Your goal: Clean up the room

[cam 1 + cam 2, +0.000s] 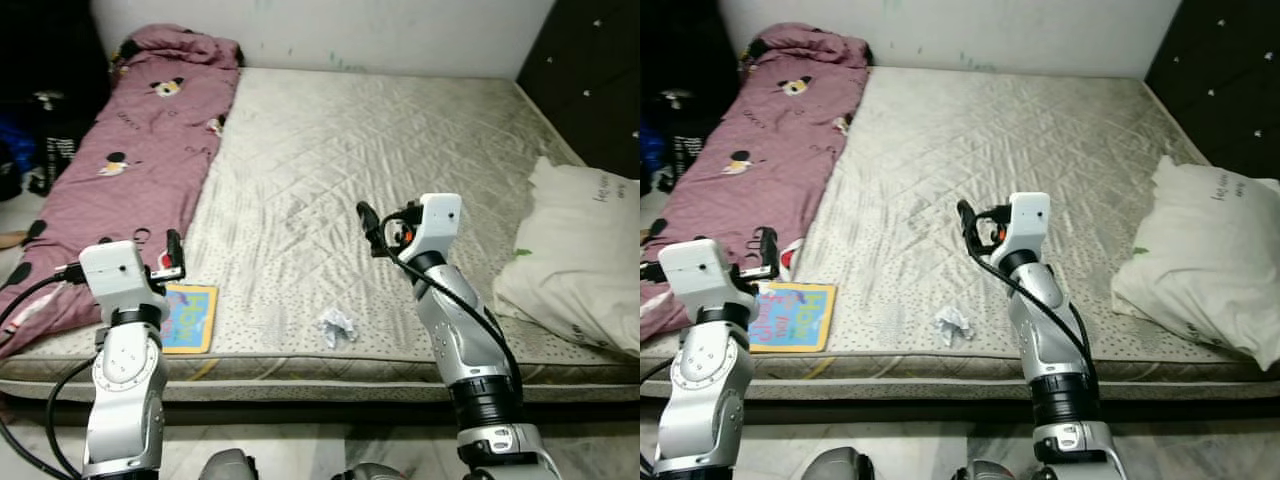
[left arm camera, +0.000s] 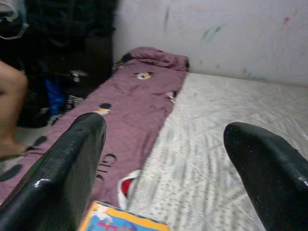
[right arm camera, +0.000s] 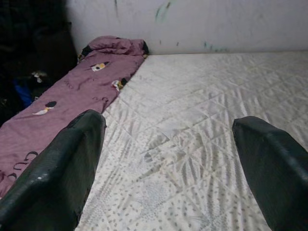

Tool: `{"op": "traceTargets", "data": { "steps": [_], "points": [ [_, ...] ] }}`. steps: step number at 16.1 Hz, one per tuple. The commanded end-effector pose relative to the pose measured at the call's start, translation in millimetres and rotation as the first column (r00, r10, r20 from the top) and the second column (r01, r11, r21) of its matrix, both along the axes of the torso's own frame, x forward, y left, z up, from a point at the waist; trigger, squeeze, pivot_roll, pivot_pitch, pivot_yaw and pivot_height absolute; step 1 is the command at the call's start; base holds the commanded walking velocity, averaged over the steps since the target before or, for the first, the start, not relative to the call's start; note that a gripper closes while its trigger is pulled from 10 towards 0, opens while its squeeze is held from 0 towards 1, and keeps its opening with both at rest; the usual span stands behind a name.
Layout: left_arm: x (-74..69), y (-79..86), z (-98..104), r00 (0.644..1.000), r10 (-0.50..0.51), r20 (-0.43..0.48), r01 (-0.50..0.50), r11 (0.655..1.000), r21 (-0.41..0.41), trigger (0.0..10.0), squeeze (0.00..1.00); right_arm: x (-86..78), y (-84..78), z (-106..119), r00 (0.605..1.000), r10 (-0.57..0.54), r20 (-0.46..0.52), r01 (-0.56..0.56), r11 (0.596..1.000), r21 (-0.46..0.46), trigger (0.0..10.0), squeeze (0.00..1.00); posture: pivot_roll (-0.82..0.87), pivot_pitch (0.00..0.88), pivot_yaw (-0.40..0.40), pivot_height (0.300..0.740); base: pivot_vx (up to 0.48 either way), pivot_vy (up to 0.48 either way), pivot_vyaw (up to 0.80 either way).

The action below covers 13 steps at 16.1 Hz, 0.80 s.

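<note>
Robot stands at the foot edge of a bare quilted mattress (image 1: pixel 380 150), both arms raised over it. Left gripper (image 2: pixel 166 163) hovers above the near-left corner of the bed, fingers (image 2: pixel 62 173) spread wide, nothing between them; wrist view looks along the pink blanket toward the wall. Right gripper (image 3: pixel 166 168) is up over the middle of the mattress, jaws also wide apart and empty, not touching the fabric. Crumpled white paper wad (image 1: pixel 337 326) lies on the mattress near the front edge, between the two arms, closer to the right arm's elbow than to its fingertips. Colourful children's book (image 1: pixel 188 317) lies flat at the front-left corner, just beside the left arm and touching the edge of the pink cartoon-print blanket (image 1: pixel 140 160), which runs lengthwise along the left side of the bed and is bunched at the wall end. White pillow (image 1: pixel 580 255) sits at the right edge, overhanging slightly, next to a dark tufted panel (image 1: pixel 590 70). A person's bare leg (image 2: pixel 12 115) shows on the floor left of the bed, near dark clutter (image 1: pixel 45 110).
</note>
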<state>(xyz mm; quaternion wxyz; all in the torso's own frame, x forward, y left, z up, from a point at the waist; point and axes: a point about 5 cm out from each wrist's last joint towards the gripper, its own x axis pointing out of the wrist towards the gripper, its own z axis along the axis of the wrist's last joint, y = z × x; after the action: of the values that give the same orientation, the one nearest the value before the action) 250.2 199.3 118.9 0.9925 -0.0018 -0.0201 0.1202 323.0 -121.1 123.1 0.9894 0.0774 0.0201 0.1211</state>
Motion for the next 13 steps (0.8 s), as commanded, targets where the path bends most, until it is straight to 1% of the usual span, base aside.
{"op": "traceTargets", "data": {
  "steps": [1,2,3,5,7,8,10,12,13],
  "points": [
    [1.2,-0.2,0.4,1.000,0.004,-0.012,-0.004,1.000,0.004,10.0,0.00,-0.3,-2.8,2.7,1.000,-0.013,0.002,0.013,1.000,0.013,10.0,0.00,-0.03,0.003,-0.062,0.740,0.000,0.000,0.00],
    [1.2,-1.5,0.3,1.000,-0.010,-0.011,0.010,1.000,0.002,10.0,0.00,-0.7,-3.3,2.6,1.000,-0.016,0.000,0.016,1.000,0.014,10.0,0.00,-0.03,0.004,-0.062,0.740,0.000,0.000,-0.80],
    [0.6,-1.2,0.4,1.000,-0.006,-0.012,0.006,1.000,0.018,10.0,0.00,-1.1,-3.4,3.0,1.000,-0.015,0.002,0.015,1.000,0.014,10.0,0.00,-0.03,0.004,-0.062,0.740,0.000,0.000,0.00],
    [-0.1,-0.5,-0.5,1.000,0.001,-0.012,-0.001,1.000,-0.006,10.0,0.00,-1.2,-3.6,3.5,1.000,-0.014,0.004,0.014,1.000,0.011,10.0,0.00,-0.03,0.004,-0.063,0.740,0.000,0.000,0.00],
    [0.2,-0.9,-0.2,1.000,-0.002,-0.012,0.002,1.000,-0.003,10.0,0.00,-1.3,-3.4,3.1,1.000,-0.016,-0.003,0.016,1.000,0.015,10.0,0.00,-0.03,0.004,-0.065,0.740,0.000,0.000,0.00],
    [0.1,-1.2,-0.3,1.000,-0.002,-0.013,0.002,1.000,-0.002,10.0,0.00,-1.3,-3.2,2.1,1.000,-0.015,-0.015,0.016,1.000,0.023,10.0,0.00,-0.03,0.004,-0.065,0.740,0.000,0.000,-0.80],
    [-0.7,-2.0,-0.3,1.000,-0.001,-0.006,0.001,1.000,-0.022,10.0,0.00,-0.8,-3.3,2.5,1.000,-0.019,-0.013,0.019,1.000,0.007,10.0,0.00,-0.03,0.004,-0.065,0.740,0.000,0.000,-0.80],
    [-1.7,-0.1,1.2,1.000,0.020,-0.005,-0.020,1.000,0.024,10.0,0.00,-0.8,-5.4,3.7,0.999,-0.035,-0.008,0.035,0.999,0.006,10.0,0.00,-0.03,0.004,-0.065,0.740,0.000,0.000,-0.80],
    [-3.2,1.8,-0.6,1.000,0.023,-0.009,-0.023,1.000,0.013,10.0,0.00,-1.6,-9.0,3.6,0.998,-0.056,-0.004,0.056,0.998,0.004,10.0,0.00,-0.03,0.000,-0.065,0.740,0.000,0.000,-0.80]
  ]
}}
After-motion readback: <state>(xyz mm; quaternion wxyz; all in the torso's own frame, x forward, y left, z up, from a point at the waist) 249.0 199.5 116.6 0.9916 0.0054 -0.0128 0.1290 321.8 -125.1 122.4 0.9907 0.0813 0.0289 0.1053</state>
